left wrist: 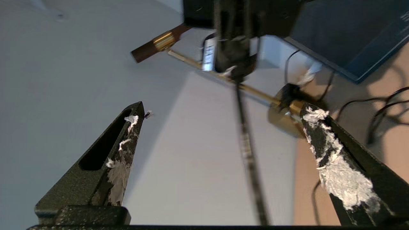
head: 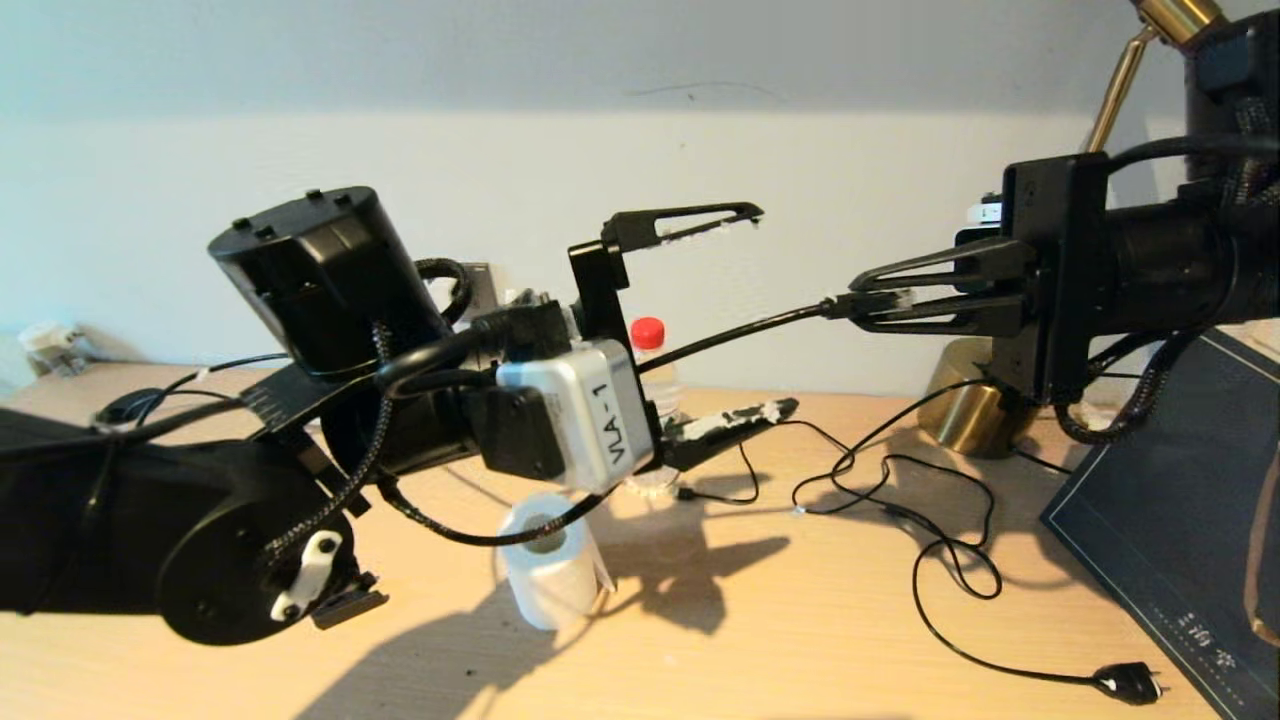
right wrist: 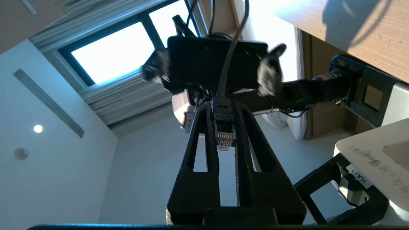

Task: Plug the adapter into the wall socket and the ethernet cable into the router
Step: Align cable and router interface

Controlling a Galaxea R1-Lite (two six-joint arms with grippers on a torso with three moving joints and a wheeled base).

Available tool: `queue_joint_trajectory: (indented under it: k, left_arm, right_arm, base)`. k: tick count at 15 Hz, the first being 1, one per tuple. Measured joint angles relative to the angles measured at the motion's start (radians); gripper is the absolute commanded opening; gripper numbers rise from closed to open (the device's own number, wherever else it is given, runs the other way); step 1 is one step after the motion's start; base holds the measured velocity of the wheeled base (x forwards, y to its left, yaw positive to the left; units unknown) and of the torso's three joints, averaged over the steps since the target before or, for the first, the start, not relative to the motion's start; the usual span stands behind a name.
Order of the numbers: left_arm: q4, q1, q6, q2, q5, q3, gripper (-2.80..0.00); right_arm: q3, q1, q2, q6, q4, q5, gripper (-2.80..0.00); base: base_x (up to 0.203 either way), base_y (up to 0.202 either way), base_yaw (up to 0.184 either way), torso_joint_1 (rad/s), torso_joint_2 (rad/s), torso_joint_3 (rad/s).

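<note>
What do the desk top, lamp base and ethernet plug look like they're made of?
Desk top: pale wood or wood-look laminate, matt, faint grain.
Lamp base: likely brass-finish metal, glossy with reflections.
Ethernet plug: clear plastic showing metal contacts, black boot, pinched in the right gripper.

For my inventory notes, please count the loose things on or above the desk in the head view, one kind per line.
Black cables: 2, the ethernet cable held in the shut right gripper and the thin cord with a two-pin plug
Red-capped bottle: 1
White paper roll: 1
Brass lamp: 1
Dark blue book: 1
Whitish bundle at the back left: 1
Total: at least 7
The left gripper is open and empty.
</note>
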Motion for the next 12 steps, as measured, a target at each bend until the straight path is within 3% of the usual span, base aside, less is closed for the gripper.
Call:
queue_joint_trajectory:
  k: [3, 7, 12]
  left_arm:
    - [-0.007, -0.003, 0.010, 0.038, -0.042, -0.071, 0.00]
    - [-0.007, -0.024, 0.017, 0.069, -0.044, -0.085, 0.00]
    - [-0.007, -0.029, 0.016, 0.078, -0.044, -0.080, 0.00]
  right_arm:
    - [-0.003, 0.002, 0.023, -0.003, 0.001, 0.016, -2.80]
    - [0.000, 0.002, 0.033, -0.007, 0.000, 0.073, -2.80]
    - [0.001, 0.004, 0.031, -0.007, 0.000, 0.084, -2.80]
  base:
    - [0.000, 0.000, 0.000, 0.000, 0.00, 0.000]
    - [0.000, 0.000, 0.000, 0.000, 0.00, 0.000]
    - [0.000, 0.000, 0.000, 0.000, 0.00, 0.000]
